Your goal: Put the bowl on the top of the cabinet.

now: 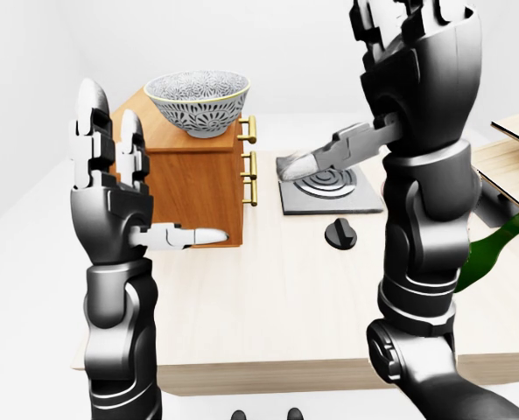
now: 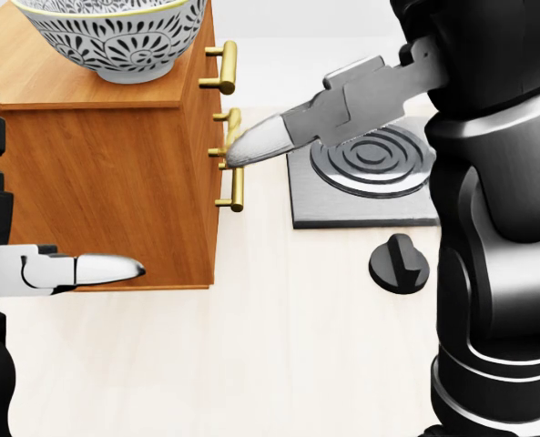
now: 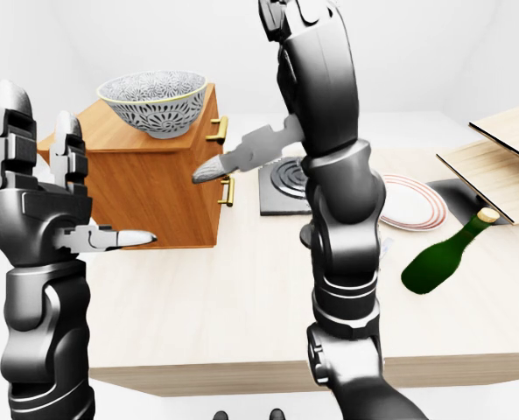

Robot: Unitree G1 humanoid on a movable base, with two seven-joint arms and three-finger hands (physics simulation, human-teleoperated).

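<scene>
- Your bowl, patterned in grey and white with a yellow rim, sits upright on top of the wooden cabinet, near the edge above the drawers.
- The cabinet stands on the pale table at the left of the left-eye view, its brass handles facing right.
- Your left hand is raised in front of the cabinet's left part, fingers spread and upright, thumb pointing right across the cabinet's near side; it holds nothing.
- Your right hand is raised high, right of the bowl, empty; its thumb points left toward the handles, and the other fingers run out of the top of the view, so you cannot tell how they stand.
- Right of the cabinet lie a grey burner plate and a black knob.
- Further right in the right-eye view are a striped plate, a tilted green bottle and wooden boards.
</scene>
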